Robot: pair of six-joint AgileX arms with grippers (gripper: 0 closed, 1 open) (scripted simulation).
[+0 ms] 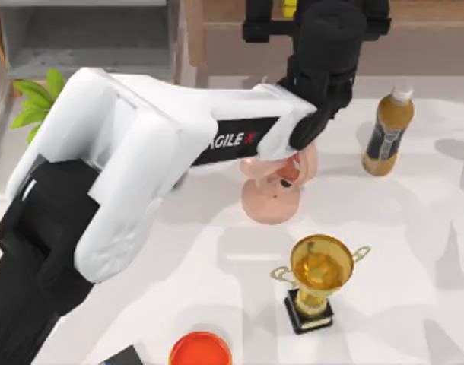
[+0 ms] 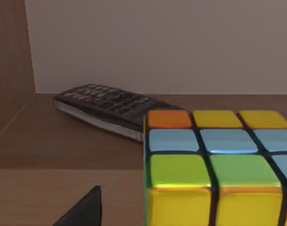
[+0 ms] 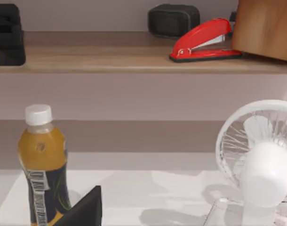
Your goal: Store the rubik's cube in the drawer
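The rubik's cube (image 2: 219,165), with yellow, green, blue and orange squares, sits on the brown wooden shelf (image 2: 63,141) at the back of the table. From above a yellow bit of the cube (image 1: 290,7) shows. My left gripper (image 1: 308,17) has reached over the shelf to it and is open; one dark fingertip (image 2: 84,212) stands beside the cube with a gap between them. The drawer (image 1: 80,65), with its grey floor, stands open at the back left. My right gripper's fingertip (image 3: 84,212) sits off to one side above the table, the gripper open with nothing in it.
A black remote (image 2: 106,106) lies on the shelf behind the cube. On the table stand a bottle (image 1: 388,129), a gold trophy (image 1: 319,277), a pink figure (image 1: 276,194), an orange lid (image 1: 200,351), a plant (image 1: 34,99) and a white fan (image 3: 261,160). A red stapler (image 3: 204,42) rests on the shelf.
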